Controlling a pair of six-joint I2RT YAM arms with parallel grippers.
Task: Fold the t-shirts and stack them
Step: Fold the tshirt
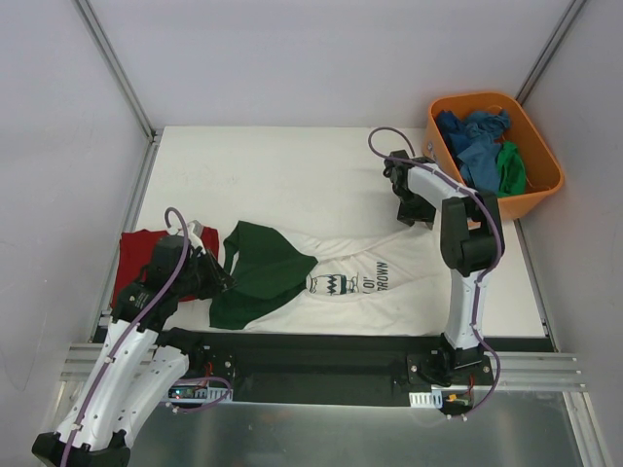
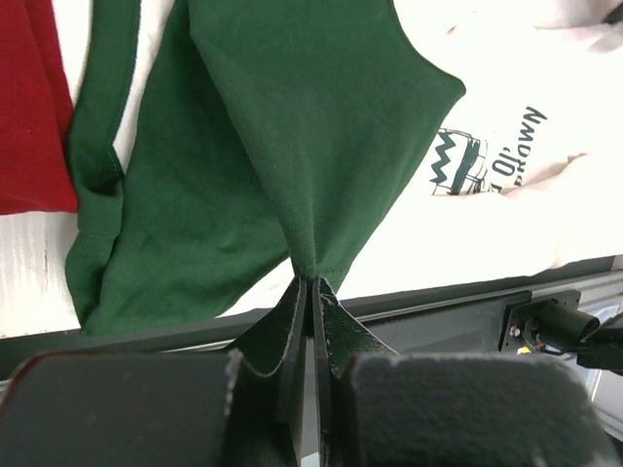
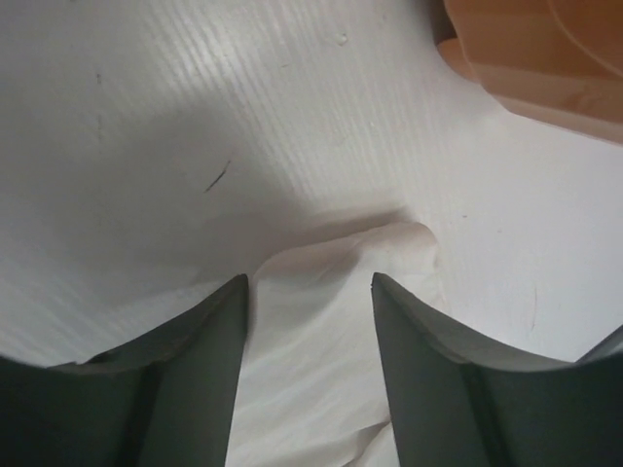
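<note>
Your left gripper is pressing its jaws together on a pinch of dark green cloth, and this cloth is rising to the jaws in a tight peak. The green part belongs to the printed t-shirt, the white one with the black cartoon and lettering. It is lying stretched across the near half of the table, between the two arms, and is not folded.

Your right gripper is standing with its jaws spread, one on each side of a white edge of the same shirt at its far right end. It is not pinching this edge yet, as far as the wrist view shows.

Just left of the printed shirt, the dark red t-shirt is lying flat at the left edge of the table. It is looking folded, but your left arm is hiding a part of it.

In the orange tub at the far right corner, the blue shirts and the green shirt are waiting in a crumpled heap.

I am judging the task as being in its early part: one shirt perhaps done, one in work, the others untouched, and no stack is existing yet.
</note>
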